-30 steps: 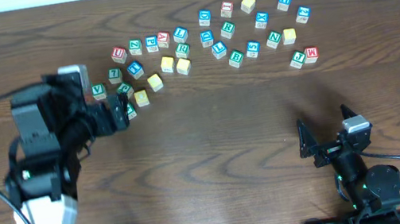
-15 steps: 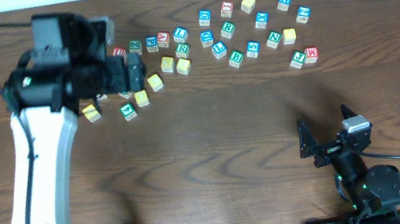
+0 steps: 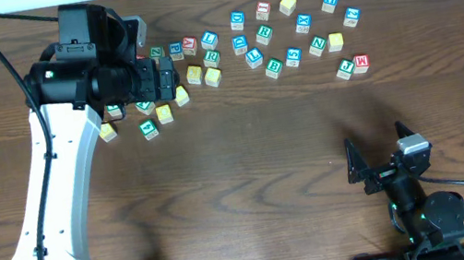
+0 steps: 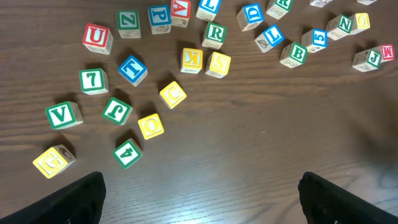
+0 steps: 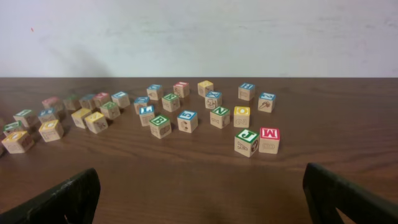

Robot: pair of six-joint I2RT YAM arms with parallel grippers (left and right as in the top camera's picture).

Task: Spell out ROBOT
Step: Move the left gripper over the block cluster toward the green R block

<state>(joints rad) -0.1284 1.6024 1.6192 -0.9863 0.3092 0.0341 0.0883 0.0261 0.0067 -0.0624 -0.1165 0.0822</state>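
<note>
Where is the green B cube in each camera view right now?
Overhead: green B cube, at the lower edge of the right-hand cluster.
Left wrist: upper right, beside the blue 5 cube.
Right wrist: left of centre, in the front row.
Shared landmark: red M cube.

Seen from overhead, the left arm (image 3: pixel 83 74) hides several cubes at the cluster's upper left, the blue T cube (image 4: pixel 132 68) among them. The left wrist view's top edge cuts off the red A cube (image 4: pixel 180 7) and the blue L cube (image 4: pixel 208 6). In the right wrist view the far-left cubes (image 5: pixel 50 102) are blurred, their letters unreadable.
</note>
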